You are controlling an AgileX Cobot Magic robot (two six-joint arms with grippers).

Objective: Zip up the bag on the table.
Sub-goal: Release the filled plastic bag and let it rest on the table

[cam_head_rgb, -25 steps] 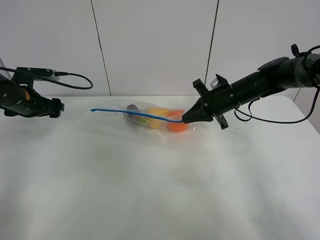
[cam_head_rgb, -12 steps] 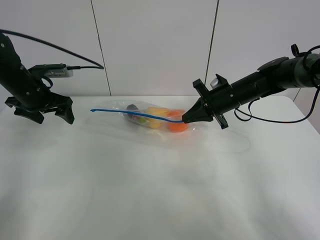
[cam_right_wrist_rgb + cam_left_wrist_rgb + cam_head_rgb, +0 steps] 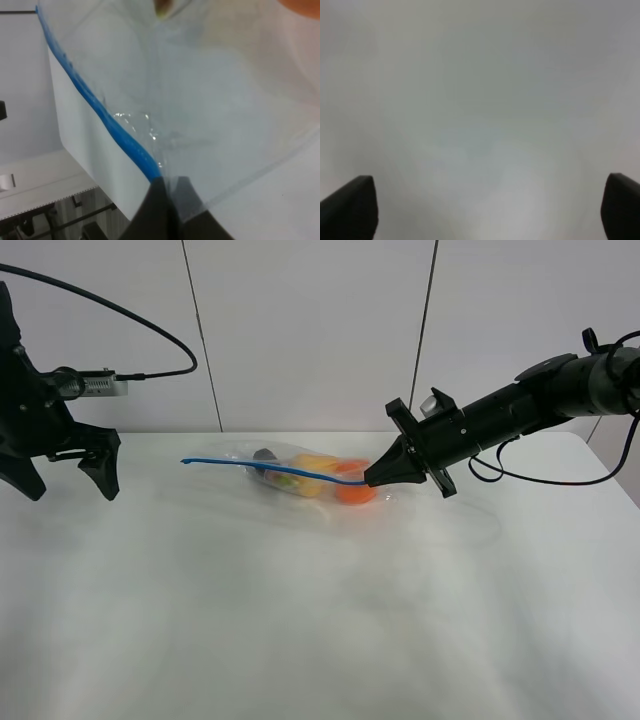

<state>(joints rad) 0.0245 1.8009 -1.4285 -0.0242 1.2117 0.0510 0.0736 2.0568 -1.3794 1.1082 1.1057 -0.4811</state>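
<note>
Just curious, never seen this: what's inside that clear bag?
Through the bag show an orange, a yellow fruit and something dark. The crinkled plastic blurs anything behind them.

Background: plain light-grey wall (image 3: 310, 330), panelled, with two thin dark seams, left seam (image 3: 200, 335) and right seam (image 3: 427, 320), both slightly tilted. Right wrist view: blurry dark framework (image 3: 65, 220), unidentifiable.
</note>
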